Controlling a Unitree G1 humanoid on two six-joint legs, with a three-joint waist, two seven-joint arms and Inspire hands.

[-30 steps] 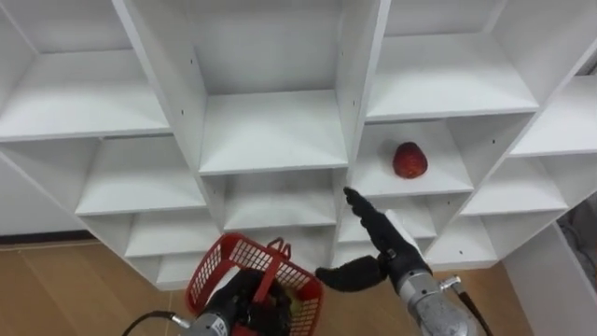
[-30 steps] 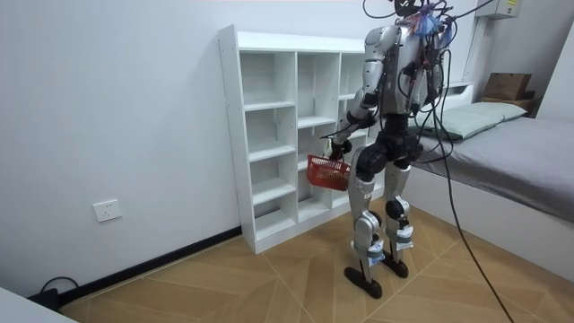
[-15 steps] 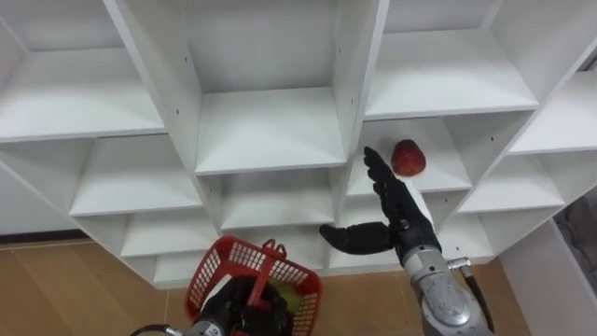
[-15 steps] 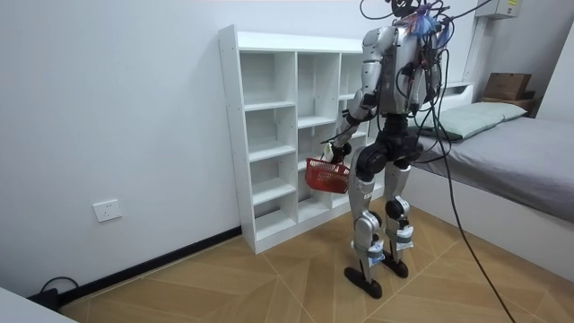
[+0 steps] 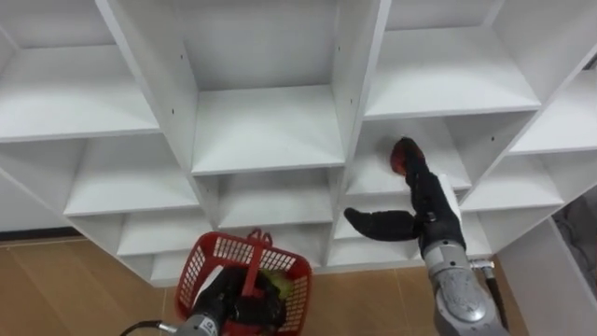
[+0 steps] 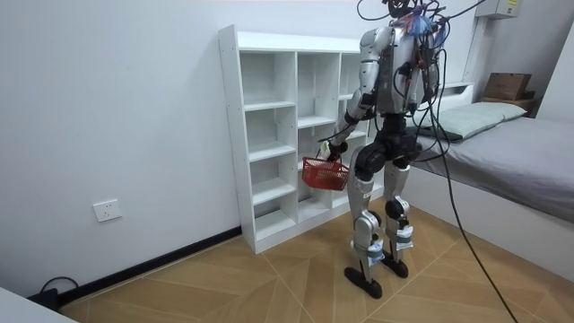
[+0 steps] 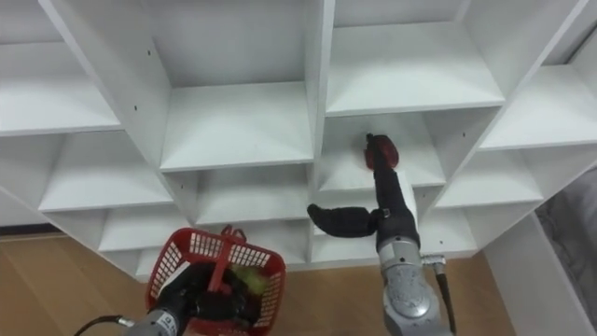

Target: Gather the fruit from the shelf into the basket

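1. One red fruit sits on a shelf board of the white closet, in the compartment just right of the upright panel. It is the only fruit I see on the shelves.
2. Directly below and slightly right of the fruit is the right hand. It is spread wide, with fingers straight and pointing up at the fruit, and the thumb splayed far out to the left. The fingertips overlap the fruit's right side; whether they actually press on it cannot be told.
3. Judged from this, the hand's long axis runs straight into the fruit, but the hand must move further in before curling the fingers round it. The fruit looks roundish, with no marked long axis to line up with.
4. Well below and left of the fruit hangs the red basket, with the left hand curled round its handle. A yellow-green thing lies inside. The right hand is plainly the nearer one.
5. Left of the fruit the upright panel stands close, and the splayed thumb could catch the shelf edge below the fruit as the hand shuts.
6. Seen from the room, the robot stands upright facing the closet, with a bed behind it.
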